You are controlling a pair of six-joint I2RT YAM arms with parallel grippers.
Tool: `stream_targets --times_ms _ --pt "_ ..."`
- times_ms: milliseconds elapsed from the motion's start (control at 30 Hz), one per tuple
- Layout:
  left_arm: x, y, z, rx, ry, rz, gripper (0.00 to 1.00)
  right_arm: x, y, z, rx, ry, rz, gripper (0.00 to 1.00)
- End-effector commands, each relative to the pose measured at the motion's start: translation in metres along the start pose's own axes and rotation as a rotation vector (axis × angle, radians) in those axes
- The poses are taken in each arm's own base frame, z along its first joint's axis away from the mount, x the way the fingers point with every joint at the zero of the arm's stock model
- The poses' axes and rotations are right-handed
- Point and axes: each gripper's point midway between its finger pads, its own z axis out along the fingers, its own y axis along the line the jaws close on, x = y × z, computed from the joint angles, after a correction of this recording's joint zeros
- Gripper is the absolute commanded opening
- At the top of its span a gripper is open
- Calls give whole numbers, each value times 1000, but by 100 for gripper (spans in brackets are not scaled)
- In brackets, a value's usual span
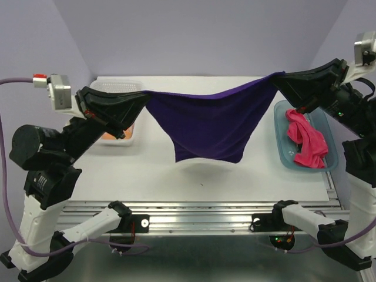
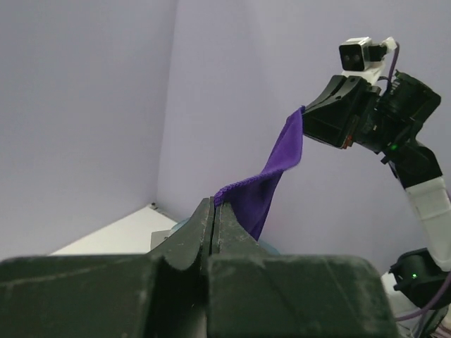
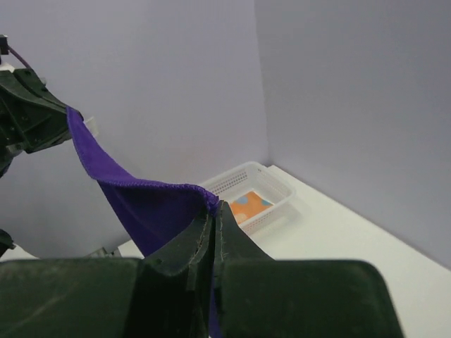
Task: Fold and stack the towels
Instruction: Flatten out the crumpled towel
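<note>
The dark purple towel (image 1: 205,126) hangs spread in the air above the table, held by its two top corners. My left gripper (image 1: 145,95) is shut on its left corner; the towel also shows in the left wrist view (image 2: 271,179). My right gripper (image 1: 278,78) is shut on its right corner, and the towel shows in the right wrist view (image 3: 151,204). The orange towel with pale dots (image 3: 248,204) lies in the clear plastic basket (image 1: 117,87) at the back left. The pink-red towel (image 1: 305,141) lies crumpled in the teal tub (image 1: 329,144) at the right.
The white table (image 1: 194,179) has a metal rail along its near edge. Purple walls enclose the back and both sides. The basket stands under my left arm and the tub under my right arm.
</note>
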Motion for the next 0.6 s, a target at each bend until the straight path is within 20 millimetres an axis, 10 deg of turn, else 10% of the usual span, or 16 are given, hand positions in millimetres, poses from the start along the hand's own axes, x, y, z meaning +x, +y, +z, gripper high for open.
stream_targets --times_ms 0,333,567 --pt "-48 -46 -28 142 -122 31 0 -22 33 -20 -57 -36 -7 1" --pt "-24 -17 -17 44 -106 1 0 -3 9 -17 35 -36 50 1" --pt "30 86 15 -345 -79 5 0 52 -70 18 217 24 101 1"
